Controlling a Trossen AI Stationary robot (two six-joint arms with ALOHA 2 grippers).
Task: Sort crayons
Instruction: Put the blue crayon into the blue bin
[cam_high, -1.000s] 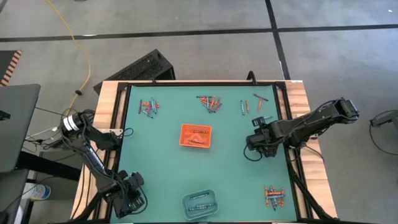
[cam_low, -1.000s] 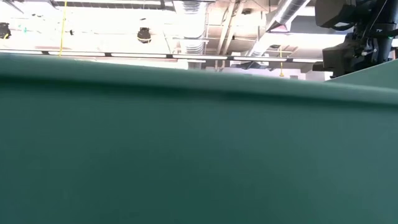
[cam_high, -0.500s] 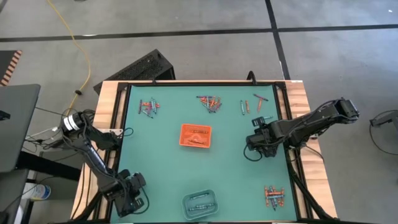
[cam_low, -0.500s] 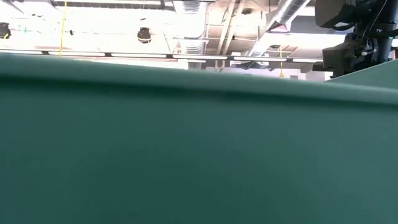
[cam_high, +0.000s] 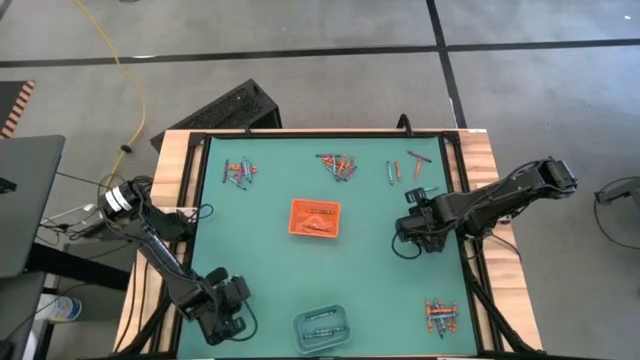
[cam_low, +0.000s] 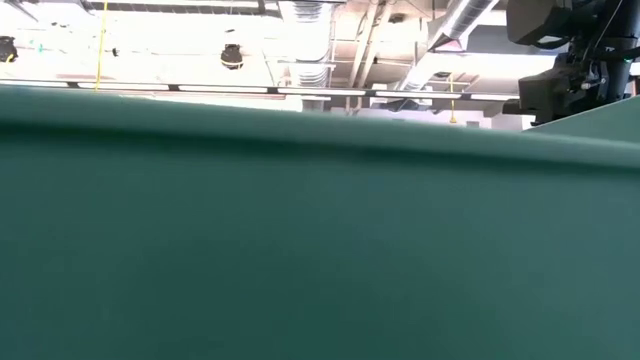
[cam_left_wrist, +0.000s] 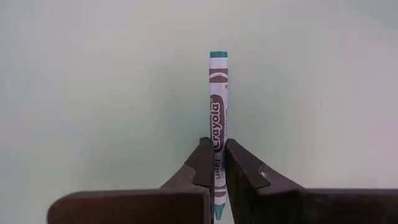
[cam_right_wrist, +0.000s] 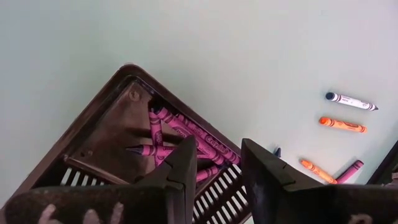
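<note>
A blue-grey crayon (cam_left_wrist: 218, 93) with a brown-printed wrapper is in my left gripper (cam_left_wrist: 215, 163), which is shut on it over the green mat (cam_high: 270, 260) at the near left (cam_high: 235, 318). A clear tray (cam_high: 320, 328) stands just to its right, and an orange tray (cam_high: 315, 218) sits mid-table. My right gripper (cam_right_wrist: 214, 163) hangs open at the right side (cam_high: 412, 240), above a black tray (cam_right_wrist: 106, 140) holding magenta crayons (cam_right_wrist: 186, 134). Loose crayons lie in small heaps at the far edge (cam_high: 240, 172) (cam_high: 338, 165) (cam_high: 405, 168) and at the near right (cam_high: 440, 315). My left gripper pinches the crayon's wrapped shaft (cam_left_wrist: 217, 146) between its two fingertips, nearer one end than the middle. The fingers slant steeply down from above and lie across the crayon. The longer part, with its flat end (cam_left_wrist: 218, 55), sticks out beyond the fingers. Whether it is clear of the mat I cannot tell.
A black frame (cam_high: 200, 200) borders the mat, with wooden table edges outside it. Loose blue, orange and magenta crayons (cam_right_wrist: 342, 123) lie on the mat beside the black tray. In the low view a green surface (cam_low: 300, 250) fills about the lower two thirds of the picture.
My left gripper has moved toward the table's right, closer to the clear tray, and has rolled about its own axis. My right arm has kept still.
</note>
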